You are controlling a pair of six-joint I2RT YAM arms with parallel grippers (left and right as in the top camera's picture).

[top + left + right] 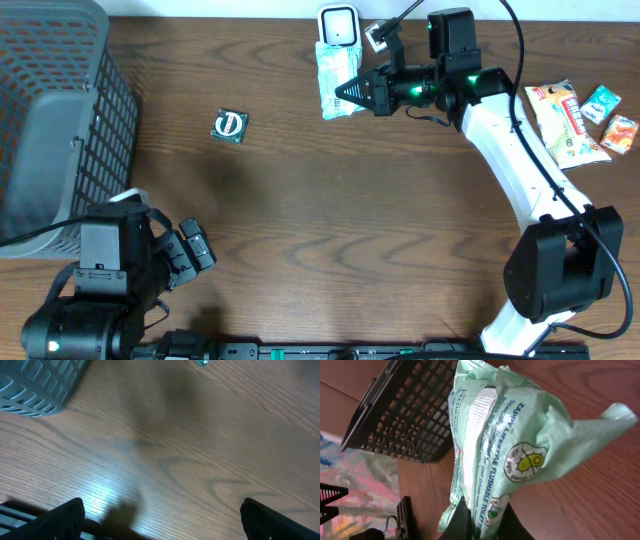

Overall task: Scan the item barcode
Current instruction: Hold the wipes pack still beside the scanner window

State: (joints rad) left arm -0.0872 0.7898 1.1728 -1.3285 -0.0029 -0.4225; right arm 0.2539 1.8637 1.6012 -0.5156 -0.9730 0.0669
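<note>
A pale green packet of flushable toilet wipes (335,75) hangs at the back of the table, right below the white barcode scanner (339,25). My right gripper (352,93) is shut on the packet's near end. In the right wrist view the packet (510,445) fills the middle, crumpled, and the gripper (487,520) pinches its lower end between two dark fingers. No barcode shows on the printed side. My left gripper (190,255) rests at the front left, open and holding nothing. Its wrist view shows the left gripper (160,525) spread wide over bare wood.
A grey mesh basket (50,120) stands at the left edge, and its corner is the basket (35,385) in the left wrist view. A small dark square packet (230,125) lies left of centre. Snack packets (565,120) lie at the right edge.
</note>
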